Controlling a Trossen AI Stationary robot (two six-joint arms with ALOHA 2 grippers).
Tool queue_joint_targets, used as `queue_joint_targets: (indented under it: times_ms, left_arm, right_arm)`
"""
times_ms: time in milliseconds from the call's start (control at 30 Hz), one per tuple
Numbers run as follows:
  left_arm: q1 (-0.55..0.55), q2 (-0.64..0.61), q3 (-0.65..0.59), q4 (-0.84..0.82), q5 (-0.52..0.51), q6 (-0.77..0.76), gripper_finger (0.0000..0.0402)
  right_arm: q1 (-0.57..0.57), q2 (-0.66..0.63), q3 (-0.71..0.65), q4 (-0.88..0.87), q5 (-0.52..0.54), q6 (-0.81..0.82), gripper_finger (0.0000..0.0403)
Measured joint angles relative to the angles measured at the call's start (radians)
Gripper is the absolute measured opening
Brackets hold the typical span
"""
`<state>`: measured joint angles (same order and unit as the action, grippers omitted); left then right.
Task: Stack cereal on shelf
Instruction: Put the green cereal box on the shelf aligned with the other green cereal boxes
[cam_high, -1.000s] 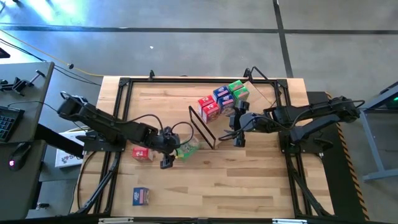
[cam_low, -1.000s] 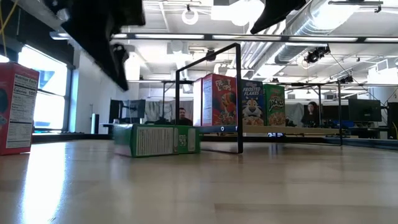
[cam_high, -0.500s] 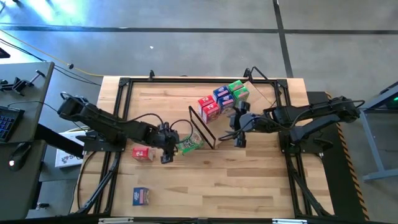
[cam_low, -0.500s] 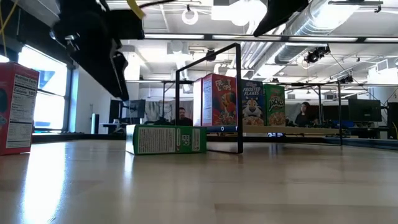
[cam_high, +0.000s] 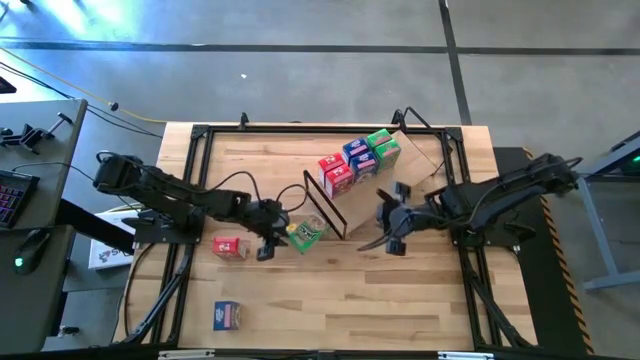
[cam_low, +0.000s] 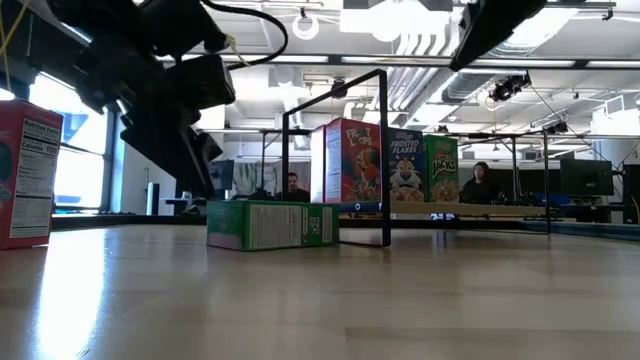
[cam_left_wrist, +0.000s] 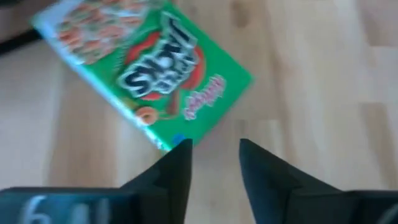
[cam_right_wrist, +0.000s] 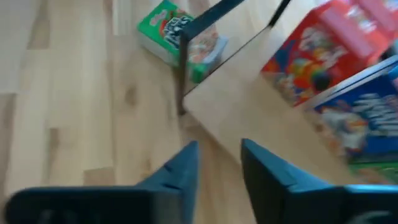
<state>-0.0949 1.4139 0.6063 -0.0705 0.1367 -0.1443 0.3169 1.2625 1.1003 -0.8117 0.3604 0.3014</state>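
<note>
Starting at my left: my left gripper (cam_high: 268, 240) sits with its jaws parted and empty, and the green cereal box (cam_high: 305, 233) lies flat just off its tips toward three o'clock, long axis running roughly two to eight, hard against the wire frame (cam_high: 325, 211) at the shelf (cam_high: 405, 172) edge. Further over, my right gripper (cam_high: 392, 232) hovers open and empty past the frame, so my left looks nearer for the pick.

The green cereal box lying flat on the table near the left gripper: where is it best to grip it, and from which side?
Probably from above, across its two long edges. The green cereal box lies flat, face up, beside the shelf's black wire frame, so only its thin sides offer grip. The left gripper hovers open next to it.
</note>
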Motion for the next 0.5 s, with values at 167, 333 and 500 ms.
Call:
queue_joint_targets:
  times_ms: [167,333,500]
  left_arm:
    - [-0.061,0.0,-0.002,0.054,0.063,-0.036,0.0074]
    - [-0.149,-0.018,-0.001,0.036,-0.014,-0.094,0.004]
    - [-0.16,-0.142,-0.01,-0.085,-0.317,-0.124,0.0014]
  right_arm:
    - [0.05,0.0,-0.132,0.21,-0.034,0.073,0.0034]
    - [0.113,0.027,-0.276,0.512,-0.019,0.149,0.0017]
    - [0.207,0.141,-0.313,0.667,0.11,0.196,0.0016]
